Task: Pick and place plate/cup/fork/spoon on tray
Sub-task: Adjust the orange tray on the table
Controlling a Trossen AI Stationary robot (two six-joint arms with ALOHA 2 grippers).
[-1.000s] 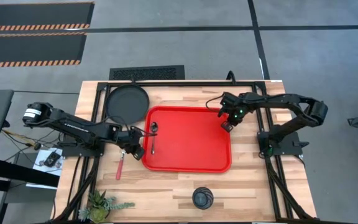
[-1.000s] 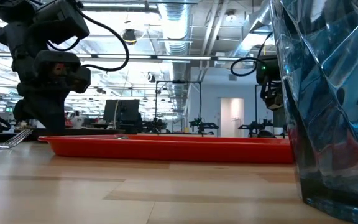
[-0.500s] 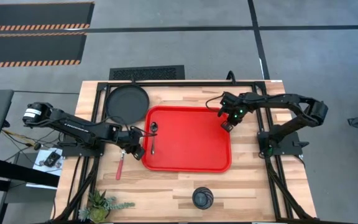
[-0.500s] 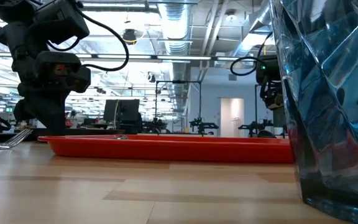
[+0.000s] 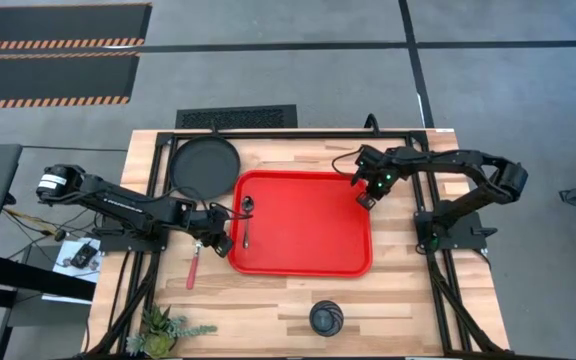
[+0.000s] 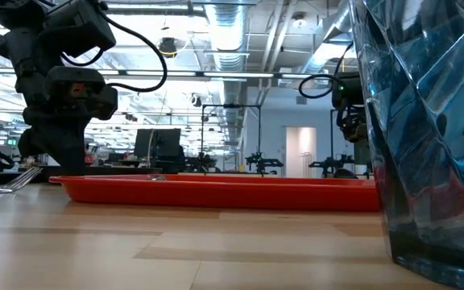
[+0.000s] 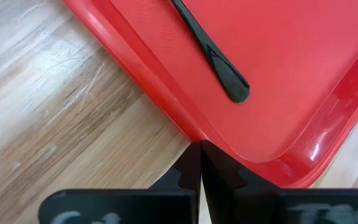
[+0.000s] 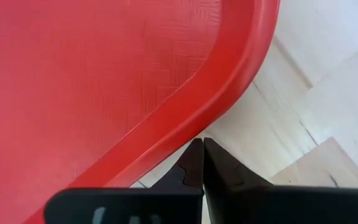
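Two dark arms reach over a wooden counter (image 5: 288, 295) toward the tray (image 5: 303, 225), which lies at the centre of the high view. The left gripper (image 5: 223, 243) sits at the tray's lower-left corner, its fingers (image 7: 191, 171) pressed together with nothing between them, just above the tray's rim in the left wrist view. The right gripper (image 5: 366, 200) is over the tray's upper-right edge, its fingers (image 8: 194, 165) also together and holding nothing. The spoon (image 5: 247, 220) lies inside the tray near its left edge, bowl toward the top of the frame. The fork (image 5: 194, 264) lies on the counter left of the tray, just beside the left gripper, its red-pink handle pointing to the lower part of the frame. The plate (image 5: 205, 166) rests on the counter at the upper left, touching or nearly touching the tray's corner. The cup (image 5: 325, 318) stands alone on the counter below the tray, well apart from it. A small plant (image 5: 163, 328) sits at the lower left corner.
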